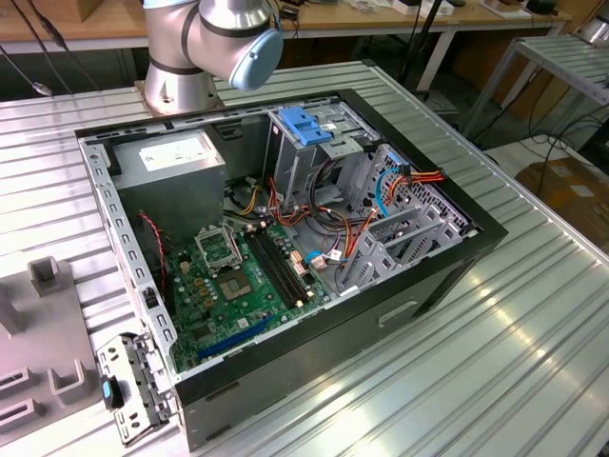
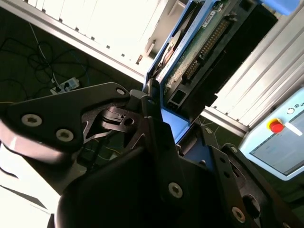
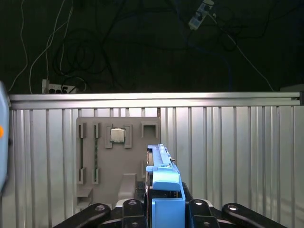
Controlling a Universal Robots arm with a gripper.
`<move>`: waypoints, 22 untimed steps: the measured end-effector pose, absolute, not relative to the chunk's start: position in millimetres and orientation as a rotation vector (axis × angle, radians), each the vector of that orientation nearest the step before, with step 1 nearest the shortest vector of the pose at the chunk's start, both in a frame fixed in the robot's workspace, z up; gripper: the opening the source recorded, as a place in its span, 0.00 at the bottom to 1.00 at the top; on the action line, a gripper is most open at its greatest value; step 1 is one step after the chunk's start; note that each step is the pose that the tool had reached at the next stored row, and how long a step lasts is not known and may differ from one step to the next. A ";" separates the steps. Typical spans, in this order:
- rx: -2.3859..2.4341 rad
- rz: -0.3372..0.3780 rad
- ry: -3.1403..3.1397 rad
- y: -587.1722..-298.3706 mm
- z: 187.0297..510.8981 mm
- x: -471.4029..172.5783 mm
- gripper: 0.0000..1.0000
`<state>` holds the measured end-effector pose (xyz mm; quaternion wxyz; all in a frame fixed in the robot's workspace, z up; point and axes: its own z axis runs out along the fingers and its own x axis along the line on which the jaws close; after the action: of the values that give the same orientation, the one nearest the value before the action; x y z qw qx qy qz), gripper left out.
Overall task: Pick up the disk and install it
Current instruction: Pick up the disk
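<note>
The disk (image 2: pixel 205 43) is lifted off the table, its green circuit board and connector facing the second wrist view, with the bright blue carrier rail (image 2: pixel 172 57) along its edge. In the first wrist view the disk (image 3: pixel 163 176) shows edge-on, standing up from between the black fingers (image 3: pixel 130 208). My gripper (image 3: pixel 164 209) is shut on the blue handle end of the disk. The open computer case (image 1: pixel 447 271) lies on the table in the exterior view, with the tall grey drive cage (image 1: pixel 297 167) at its back.
A blue bracket (image 1: pixel 303 124) sits on top of the drive cage. A grey fixture plate (image 3: pixel 118 156) holding a processor chip (image 3: pixel 117 135) lies on the ribbed metal table below the gripper. The arm's base (image 1: pixel 205 43) stands behind the case. A pendant with a red button (image 2: pixel 275 126) is nearby.
</note>
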<state>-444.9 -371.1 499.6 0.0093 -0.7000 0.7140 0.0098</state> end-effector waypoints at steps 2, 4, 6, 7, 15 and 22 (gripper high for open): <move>-2.186 0.031 2.230 -371.1 499.7 -442.2 0.37; -2.186 0.031 2.230 -371.1 499.7 -437.5 0.37; -2.186 0.031 2.230 -371.1 499.6 -435.6 0.37; -2.186 0.030 2.230 -371.1 499.6 -434.3 0.37; -2.186 0.031 2.230 -371.1 499.6 -425.7 0.37; -2.186 0.031 2.230 -371.1 499.7 -421.2 0.37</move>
<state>-421.2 -371.1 499.7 0.0093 -0.7000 0.7141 0.0098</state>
